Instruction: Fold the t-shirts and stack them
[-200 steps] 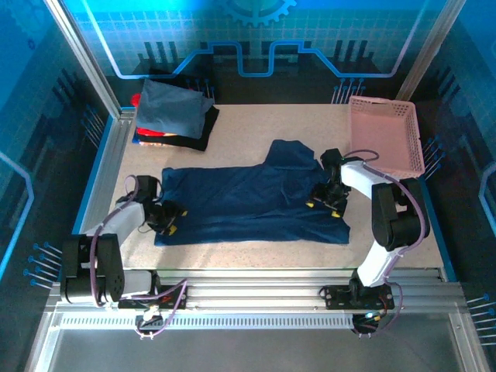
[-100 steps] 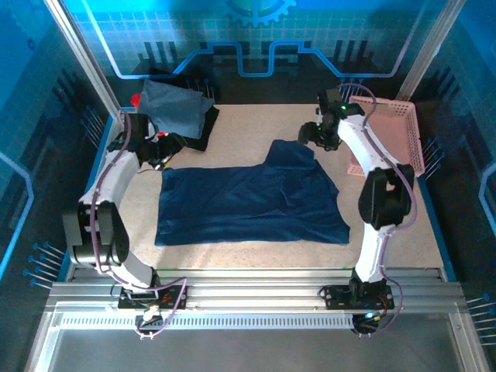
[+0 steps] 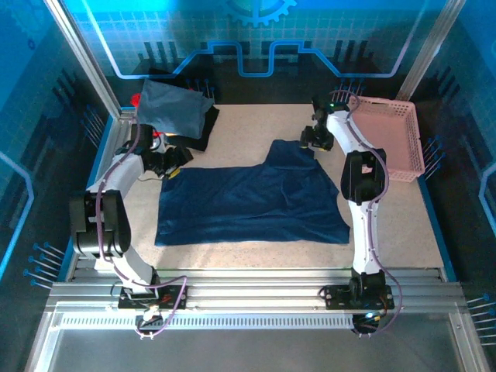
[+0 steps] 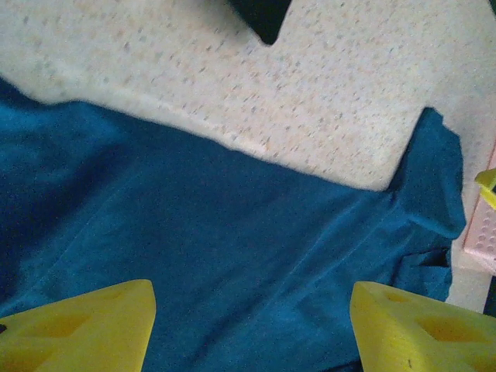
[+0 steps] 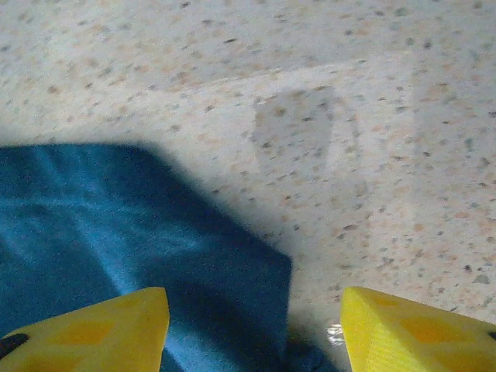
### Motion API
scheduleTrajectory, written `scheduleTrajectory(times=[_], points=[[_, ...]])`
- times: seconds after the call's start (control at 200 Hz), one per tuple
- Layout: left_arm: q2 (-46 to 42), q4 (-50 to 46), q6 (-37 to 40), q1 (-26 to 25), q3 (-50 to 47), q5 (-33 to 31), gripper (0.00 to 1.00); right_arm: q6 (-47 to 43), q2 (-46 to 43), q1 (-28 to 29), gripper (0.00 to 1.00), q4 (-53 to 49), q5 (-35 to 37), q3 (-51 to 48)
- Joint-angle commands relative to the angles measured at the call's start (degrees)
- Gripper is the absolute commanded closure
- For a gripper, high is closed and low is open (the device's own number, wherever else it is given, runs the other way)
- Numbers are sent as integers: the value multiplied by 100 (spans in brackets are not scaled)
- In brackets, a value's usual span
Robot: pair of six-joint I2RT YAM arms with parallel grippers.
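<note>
A large dark navy t-shirt (image 3: pixel 256 201) lies spread flat on the speckled table, one sleeve (image 3: pixel 291 153) reaching toward the back. At the shirt's far left corner my left gripper (image 3: pixel 170 163) hovers open; in the left wrist view its yellow fingertips (image 4: pixel 252 329) straddle navy cloth (image 4: pixel 232 232) with nothing pinched. My right gripper (image 3: pixel 311 141) stands open at the sleeve's far edge; in the right wrist view the sleeve corner (image 5: pixel 194 256) lies between its fingertips (image 5: pixel 254 329). At the back left sits a folded stack: slate-blue t-shirt (image 3: pixel 172 108) on top, red (image 3: pixel 137 100) and black (image 3: pixel 192 138) beneath.
A pink lattice basket (image 3: pixel 391 136) stands at the back right, close beside the right arm. Aluminium rails frame the table's left side (image 3: pixel 108 155) and front edge (image 3: pixel 256 275). Bare tabletop (image 3: pixel 248 128) lies between the stack and the sleeve.
Both arms swung from the shirt's near side to its far edge, left toward the far left corner, right toward the sleeve. The right jaws narrowed somewhat. The shirt lies as before.
</note>
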Motion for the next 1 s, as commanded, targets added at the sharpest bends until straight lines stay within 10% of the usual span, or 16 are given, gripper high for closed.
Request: scheduleTrajectory(times=[0.0, 0.565, 0.995], points=[[-376, -153, 310, 91, -204, 87, 32, 559, 135, -104, 39, -150, -198, 210], [-835, -413, 404, 732, -339, 113, 32, 1374, 524, -87, 54, -177, -244, 185], [-940, -538, 659, 1000, -558, 170, 32, 1622, 1119, -37, 88, -341, -6, 1296]])
